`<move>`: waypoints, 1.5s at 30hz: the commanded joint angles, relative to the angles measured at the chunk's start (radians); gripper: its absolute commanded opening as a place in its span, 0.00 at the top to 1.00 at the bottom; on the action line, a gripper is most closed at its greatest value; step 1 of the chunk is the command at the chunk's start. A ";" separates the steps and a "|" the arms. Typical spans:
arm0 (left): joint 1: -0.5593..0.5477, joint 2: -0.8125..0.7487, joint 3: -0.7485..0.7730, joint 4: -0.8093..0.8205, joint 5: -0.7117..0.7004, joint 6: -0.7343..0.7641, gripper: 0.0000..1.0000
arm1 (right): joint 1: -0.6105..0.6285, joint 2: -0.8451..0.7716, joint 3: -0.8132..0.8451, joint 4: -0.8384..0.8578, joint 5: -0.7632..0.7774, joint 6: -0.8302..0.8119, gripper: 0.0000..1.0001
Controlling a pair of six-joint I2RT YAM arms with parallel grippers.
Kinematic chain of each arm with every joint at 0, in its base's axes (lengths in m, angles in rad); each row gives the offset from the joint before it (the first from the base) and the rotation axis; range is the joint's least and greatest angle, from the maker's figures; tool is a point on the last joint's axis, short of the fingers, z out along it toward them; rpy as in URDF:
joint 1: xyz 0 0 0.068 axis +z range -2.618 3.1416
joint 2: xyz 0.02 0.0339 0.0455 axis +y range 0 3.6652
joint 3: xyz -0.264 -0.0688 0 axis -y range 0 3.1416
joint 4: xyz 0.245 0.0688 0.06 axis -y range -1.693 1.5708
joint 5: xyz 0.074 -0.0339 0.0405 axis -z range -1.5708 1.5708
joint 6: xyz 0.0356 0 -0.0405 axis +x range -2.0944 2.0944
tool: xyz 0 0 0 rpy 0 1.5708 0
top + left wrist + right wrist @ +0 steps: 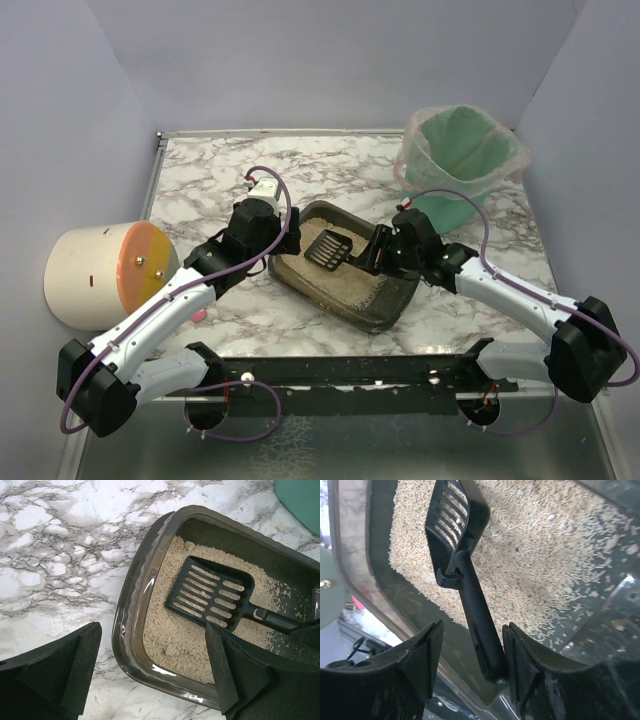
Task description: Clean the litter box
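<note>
Black scoop point(470, 595) handle runs straight into right gripper point(472, 645) — jaws astride it, unclenched; left gripper point(151, 640) spread above litter box point(129, 611) rim.

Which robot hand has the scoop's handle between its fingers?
The right gripper: the handle of the black scoop sits between its open fingers. The left gripper is spread across the rim of the litter box instead.

Litter box point(131, 630) on marble desk point(60, 565), black scoop point(212, 594) tilted on the litter, handle running right. Left pincer point(152, 650) fingers spread wide, one over desk, other over box's near side. Green bin point(300, 500) corner top right.
</note>
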 commanded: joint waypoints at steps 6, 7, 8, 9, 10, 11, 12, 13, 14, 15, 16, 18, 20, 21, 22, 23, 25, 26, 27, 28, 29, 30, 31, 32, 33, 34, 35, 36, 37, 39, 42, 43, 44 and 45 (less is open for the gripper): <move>-0.005 0.026 -0.002 0.002 -0.024 -0.011 0.08 | -0.004 -0.178 0.093 -0.293 0.260 -0.201 0.36; -0.004 0.028 -0.002 0.002 -0.023 -0.011 0.08 | -0.003 -0.196 0.099 -0.311 0.283 -0.215 0.34; -0.004 0.029 -0.001 0.002 -0.023 -0.011 0.08 | -0.005 -0.213 0.105 -0.329 0.306 -0.226 0.33; -0.005 0.032 -0.001 0.003 -0.024 -0.011 0.08 | -0.003 -0.228 0.115 -0.348 0.328 -0.237 0.31; -0.005 0.034 0.000 0.004 -0.024 -0.011 0.08 | -0.004 -0.241 0.128 -0.366 0.349 -0.251 0.30; -0.005 0.036 0.000 0.004 -0.025 -0.011 0.08 | -0.003 -0.253 0.142 -0.381 0.372 -0.264 0.29; -0.005 0.037 0.001 0.004 -0.027 -0.011 0.08 | -0.003 -0.263 0.157 -0.396 0.388 -0.283 0.28; -0.005 0.038 0.002 0.004 -0.026 -0.011 0.08 | -0.003 -0.277 0.171 -0.400 0.404 -0.300 0.26; -0.005 0.041 0.002 0.004 -0.027 -0.011 0.08 | -0.004 -0.292 0.179 -0.397 0.420 -0.315 0.23; -0.004 0.043 0.004 0.004 -0.026 -0.013 0.08 | -0.004 -0.306 0.188 -0.393 0.434 -0.328 0.16; -0.005 0.044 0.006 0.005 -0.025 -0.015 0.08 | -0.004 -0.317 0.195 -0.383 0.443 -0.343 0.07; -0.005 0.046 0.011 0.006 -0.024 -0.017 0.08 | -0.003 -0.331 0.215 -0.371 0.451 -0.374 0.00; -0.005 0.045 0.017 0.005 -0.022 -0.019 0.08 | -0.003 -0.328 0.243 -0.369 0.460 -0.406 0.00; -0.006 0.043 0.021 0.005 -0.022 -0.018 0.08 | -0.003 -0.322 0.258 -0.371 0.471 -0.418 0.00; -0.005 0.044 0.026 0.004 -0.020 -0.017 0.08 | -0.003 -0.315 0.278 -0.380 0.489 -0.421 0.00; -0.005 0.043 0.034 0.001 -0.019 -0.016 0.07 | -0.004 -0.304 0.297 -0.388 0.514 -0.427 0.00; -0.005 0.044 0.055 -0.013 -0.014 -0.011 0.06 | -0.005 -0.285 0.332 -0.397 0.537 -0.451 0.00; -0.005 0.044 0.069 -0.020 -0.010 -0.007 0.05 | -0.004 -0.278 0.346 -0.395 0.544 -0.460 0.00; -0.005 0.044 0.083 -0.025 -0.004 -0.003 0.04 | -0.003 -0.274 0.360 -0.386 0.548 -0.470 0.00; -0.005 0.045 0.098 -0.030 0.001 0.005 0.02 | -0.003 -0.273 0.371 -0.375 0.551 -0.474 0.00; -0.004 0.048 0.113 -0.034 0.004 0.014 0.01 | -0.003 -0.275 0.380 -0.364 0.555 -0.474 0.00; -0.005 0.050 0.128 -0.038 0.003 0.028 0.01 | -0.003 -0.281 0.387 -0.351 0.560 -0.474 0.00; -0.005 0.055 0.147 -0.045 -0.002 0.039 0.01 | -0.005 -0.289 0.392 -0.336 0.570 -0.478 0.00; -0.005 0.060 0.165 -0.052 -0.011 0.052 0.01 | -0.004 -0.299 0.399 -0.322 0.586 -0.483 0.00; -0.005 0.065 0.184 -0.057 -0.018 0.064 0.01 | -0.003 -0.309 0.404 -0.310 0.600 -0.485 0.00; -0.005 0.069 0.204 -0.061 -0.025 0.076 0.01 | -0.003 -0.320 0.406 -0.298 0.606 -0.487 0.00; -0.005 0.073 0.224 -0.064 -0.028 0.089 0.01 | -0.004 -0.328 0.410 -0.283 0.610 -0.493 0.00; -0.005 0.077 0.245 -0.065 -0.032 0.098 0.01 | -0.004 -0.333 0.420 -0.277 0.618 -0.491 0.00; -0.005 0.078 0.266 -0.067 -0.034 0.107 0.01 | -0.004 -0.333 0.436 -0.281 0.632 -0.479 0.00; -0.005 0.086 0.311 -0.077 -0.029 0.121 0.01 | -0.004 -0.327 0.473 -0.294 0.620 -0.469 0.00; -0.005 0.092 0.394 -0.089 -0.008 0.132 0.01 | -0.005 -0.307 0.541 -0.316 0.544 -0.514 0.00; -0.005 0.093 0.417 -0.088 0.001 0.130 0.01 | -0.004 -0.299 0.564 -0.319 0.506 -0.551 0.00; -0.005 0.093 0.441 -0.084 0.013 0.127 0.01 | -0.004 -0.293 0.580 -0.314 0.459 -0.589 0.00; -0.005 0.093 0.458 -0.073 0.028 0.122 0.01 | -0.004 -0.288 0.590 -0.301 0.427 -0.620 0.00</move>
